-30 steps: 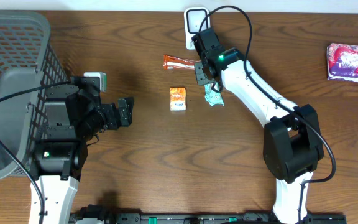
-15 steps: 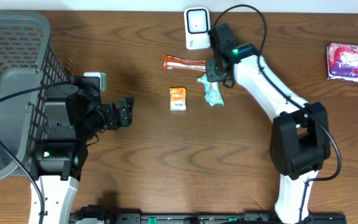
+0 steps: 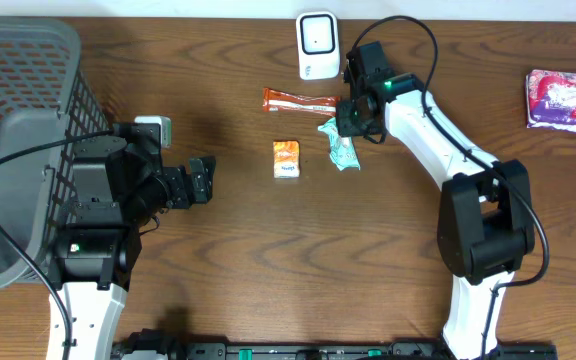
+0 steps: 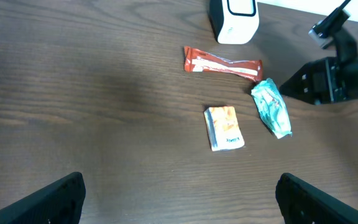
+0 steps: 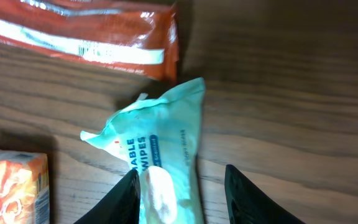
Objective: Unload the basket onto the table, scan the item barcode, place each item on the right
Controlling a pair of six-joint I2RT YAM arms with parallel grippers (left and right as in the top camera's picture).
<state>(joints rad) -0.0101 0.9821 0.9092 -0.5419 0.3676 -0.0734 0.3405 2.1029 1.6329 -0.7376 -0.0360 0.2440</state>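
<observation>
Hovering over the teal wipes packet (image 5: pixel 166 140), my right gripper (image 5: pixel 180 174) has its fingers (image 5: pixel 250 202) partway apart, one on each side of the packet. One finger looks to be right above the wrapper. The other stands clear of it with bare wood showing between, so nothing is clamped. The packet lies flat on the table (image 3: pixel 268 260), just right of the small orange box (image 3: pixel 286 160). Its far tip is close to the right end of the orange-red bar wrapper (image 3: pixel 298 100). The white scanner (image 3: pixel 316 42) stands beyond that wrapper at the far edge of the table. A pink packet (image 3: pixel 561 100) lies well apart at the far right. My left gripper (image 4: pixel 180 180) is spread wide and holds nothing. It sits well to the left of the three items, and the grey basket (image 3: pixel 28 60) is at its left.
</observation>
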